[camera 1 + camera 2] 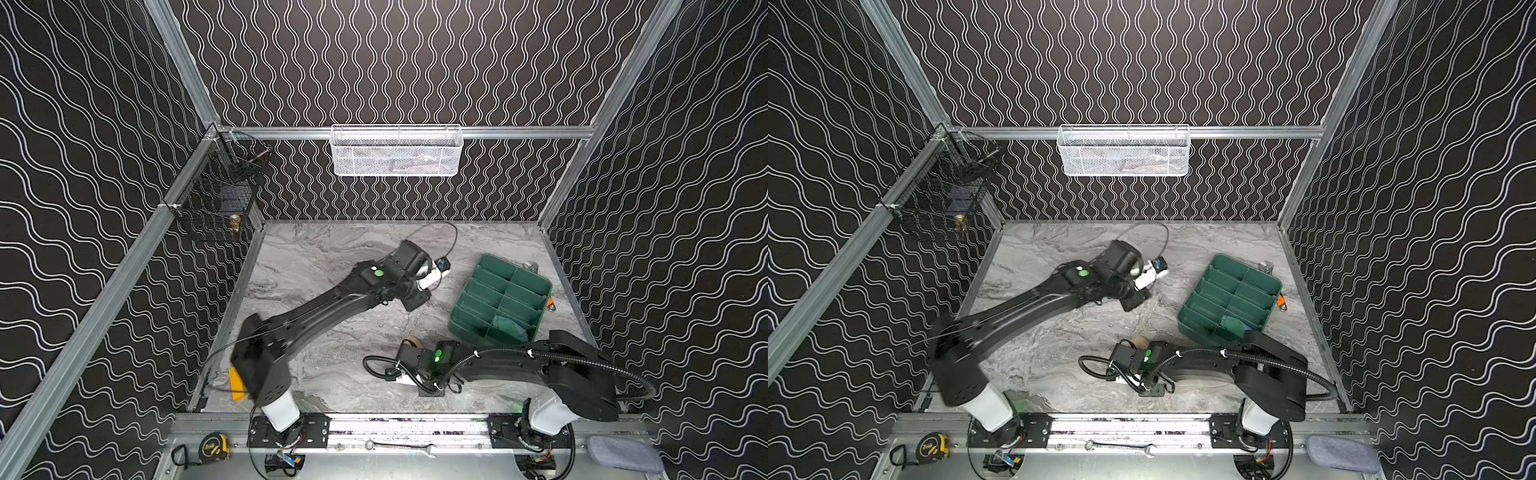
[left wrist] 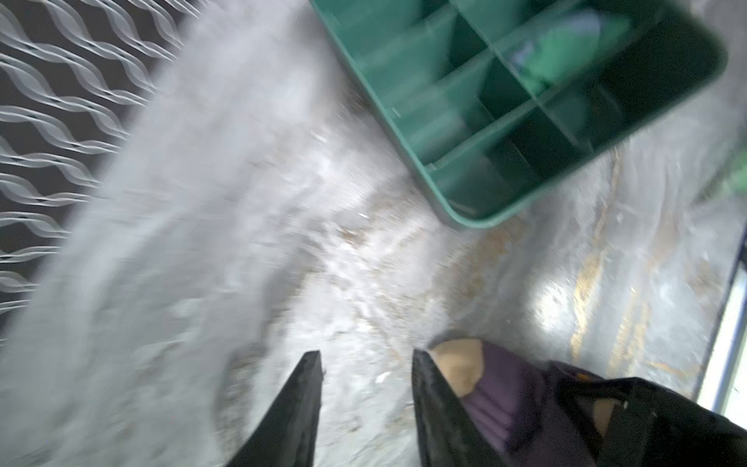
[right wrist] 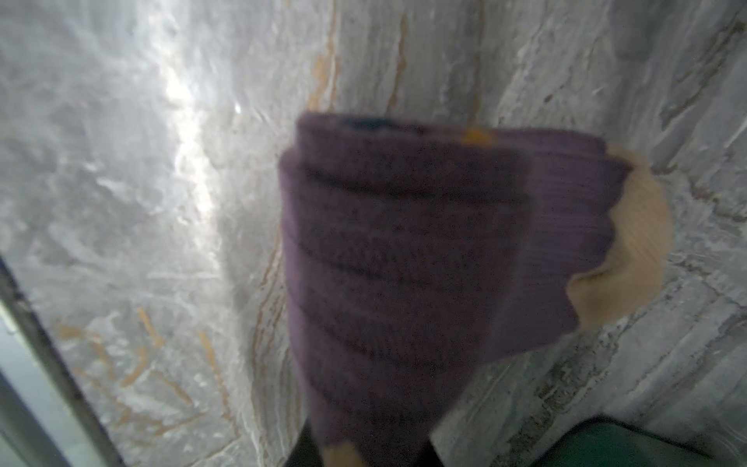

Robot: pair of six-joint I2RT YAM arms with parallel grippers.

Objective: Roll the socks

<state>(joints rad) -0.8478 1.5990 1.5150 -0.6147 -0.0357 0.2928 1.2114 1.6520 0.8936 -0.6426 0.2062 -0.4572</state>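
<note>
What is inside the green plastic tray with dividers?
One near compartment of the green plastic divided tray holds a blue and green sock. The other visible compartments look empty. The black right arm covers the tray's near edge.

Marble tabletop (image 1: 332, 266) bearing a tray.
A green divided tray (image 1: 500, 297) is sitting right of centre; the rolled purple sock (image 3: 404, 263) is held in the right gripper.

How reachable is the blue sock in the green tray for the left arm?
Probably yes. The left fingers are open and empty, the green tray lies ahead with bare table between, and the blue sock sits uncovered.
</note>
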